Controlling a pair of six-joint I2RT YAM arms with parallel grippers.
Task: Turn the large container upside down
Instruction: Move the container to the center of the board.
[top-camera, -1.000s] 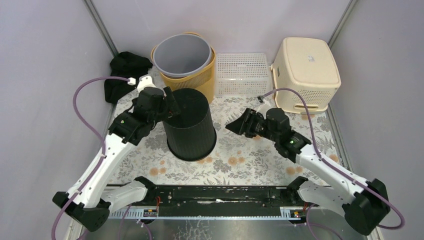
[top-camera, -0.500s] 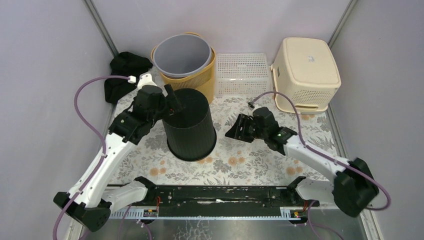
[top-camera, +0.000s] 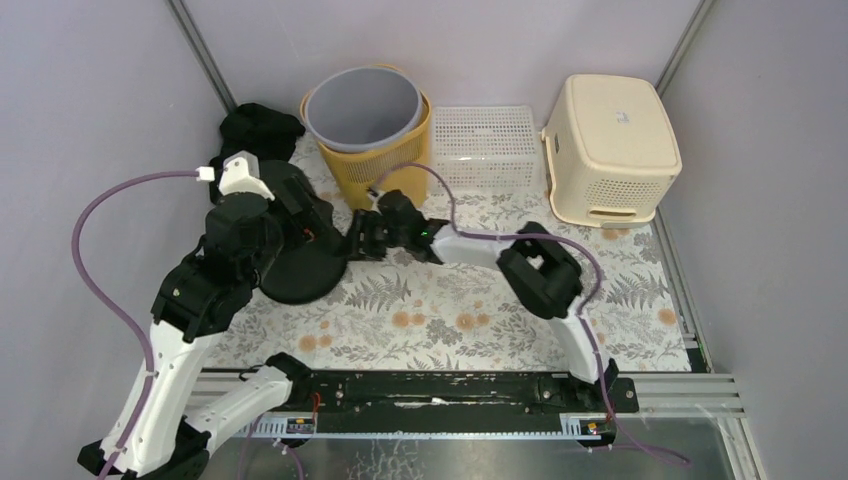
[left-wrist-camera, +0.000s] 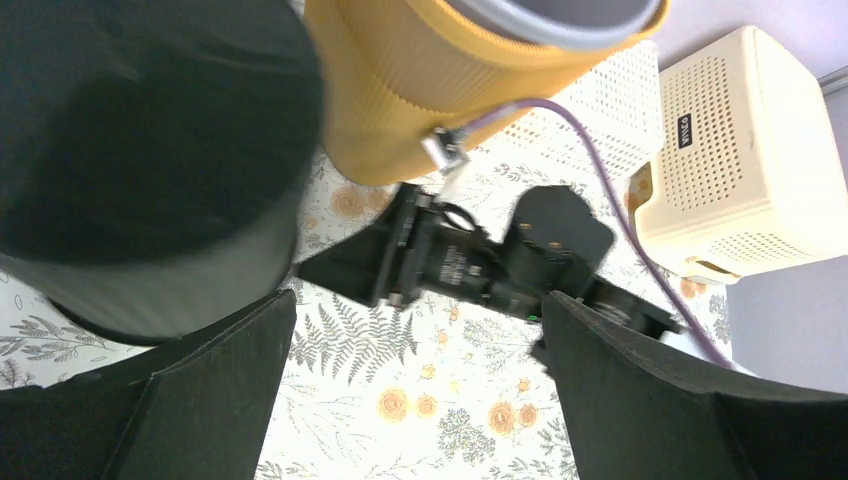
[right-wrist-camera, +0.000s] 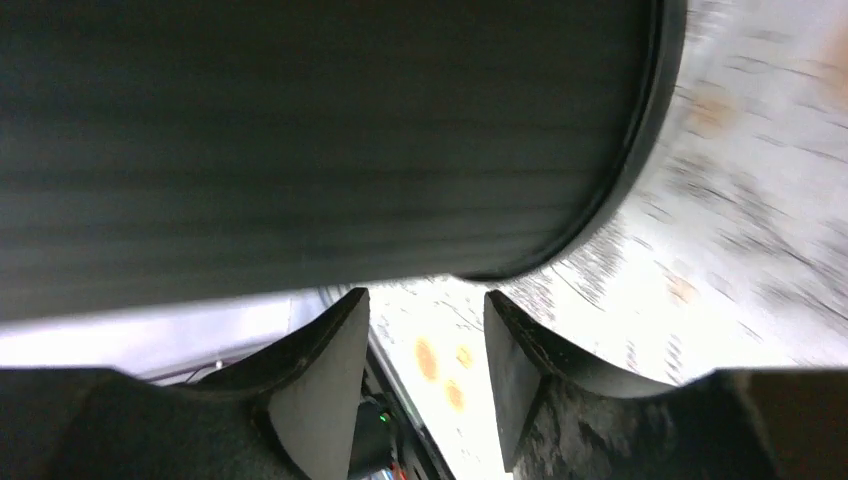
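The large black ribbed container (top-camera: 300, 262) sits at the left of the floral mat, apparently tilted, and is partly hidden by my left arm. In the left wrist view it (left-wrist-camera: 140, 160) fills the upper left, just beyond my left finger. My left gripper (top-camera: 318, 228) (left-wrist-camera: 420, 400) is open wide with only mat between the jaws. My right gripper (top-camera: 358, 243) reaches far left to the container's right side and is open. In the right wrist view the container's ribbed wall and rim (right-wrist-camera: 330, 130) fill the top, just past the open, empty gripper (right-wrist-camera: 425, 370).
A yellow basket holding a grey bin (top-camera: 375, 150) stands right behind the container. A white mesh basket (top-camera: 483, 145) and an overturned cream container (top-camera: 612, 145) are at the back right. A black cloth (top-camera: 258, 128) lies at the back left. Walls close in on both sides.
The black container has moved left from the mat's middle and looks tilted. My left arm rose and swung left. My right arm stretched far left up to the container.
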